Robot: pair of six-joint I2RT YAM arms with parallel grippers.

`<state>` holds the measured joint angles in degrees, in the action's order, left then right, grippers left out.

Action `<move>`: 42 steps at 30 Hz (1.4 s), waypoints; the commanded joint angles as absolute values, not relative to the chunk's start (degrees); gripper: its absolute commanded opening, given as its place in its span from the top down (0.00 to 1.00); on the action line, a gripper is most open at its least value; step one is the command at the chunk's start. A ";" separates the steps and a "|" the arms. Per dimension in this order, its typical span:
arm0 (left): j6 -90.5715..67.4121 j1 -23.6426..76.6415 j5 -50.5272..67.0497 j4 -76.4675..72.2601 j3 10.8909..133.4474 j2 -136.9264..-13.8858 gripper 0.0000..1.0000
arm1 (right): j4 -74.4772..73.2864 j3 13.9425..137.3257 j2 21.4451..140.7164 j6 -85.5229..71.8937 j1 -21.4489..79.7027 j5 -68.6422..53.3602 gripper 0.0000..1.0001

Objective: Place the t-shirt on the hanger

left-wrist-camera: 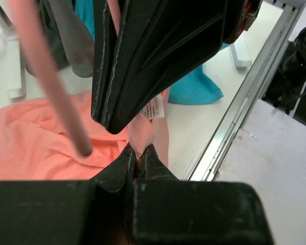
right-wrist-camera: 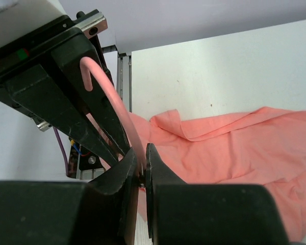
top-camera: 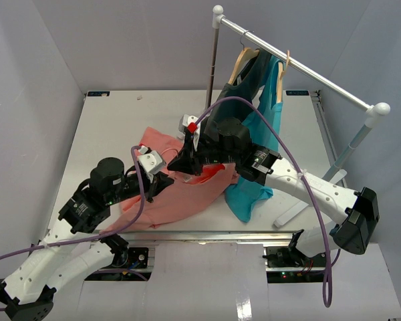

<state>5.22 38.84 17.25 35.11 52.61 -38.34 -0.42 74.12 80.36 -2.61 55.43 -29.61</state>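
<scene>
The salmon t-shirt point(top-camera: 167, 197) lies crumpled on the white table, left of centre. My left gripper point(left-wrist-camera: 137, 150) is shut on a fold of its collar by the white label point(left-wrist-camera: 152, 108), and shows in the top view point(top-camera: 162, 176). My right gripper point(right-wrist-camera: 141, 151) is shut on the thin pale-pink hanger point(right-wrist-camera: 108, 89), just below its curved hook. It holds the hanger right above the left gripper, over the t-shirt point(right-wrist-camera: 234, 148). One rod end of the hanger point(left-wrist-camera: 53, 92) hangs over the cloth point(left-wrist-camera: 30, 143). In the top view the right gripper point(top-camera: 187, 160) hides part of the hanger.
A garment rack with a steel bar point(top-camera: 301, 67) stands at the back right, its foot point(top-camera: 297, 210) on the table. A teal shirt point(top-camera: 254, 187) and a dark shirt point(top-camera: 248, 79) hang there on wooden hangers point(top-camera: 239, 61). The table's metal front rail point(left-wrist-camera: 239, 112) is close to the left gripper.
</scene>
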 commanded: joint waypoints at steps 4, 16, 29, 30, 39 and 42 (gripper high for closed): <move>1.08 38.11 7.79 44.71 57.69 -35.13 0.87 | -4.98 77.49 77.08 1.55 52.79 -23.70 0.92; 1.27 38.10 5.19 48.32 60.44 -33.93 0.71 | -9.92 80.80 77.84 3.13 49.76 -21.60 0.92; 3.22 38.06 3.21 47.56 60.48 -35.51 0.54 | -16.35 88.39 79.37 3.42 48.69 -22.59 0.92; 3.45 38.10 2.15 47.75 60.23 -35.51 0.54 | -17.12 89.43 79.28 3.47 48.69 -22.51 0.92; 1.95 38.14 -5.50 51.17 61.99 -35.59 0.53 | -21.05 95.81 79.34 3.43 48.60 -18.20 0.92; 1.85 38.14 -7.14 52.57 63.91 -35.24 0.52 | -21.73 98.11 80.34 2.98 47.62 -16.81 0.92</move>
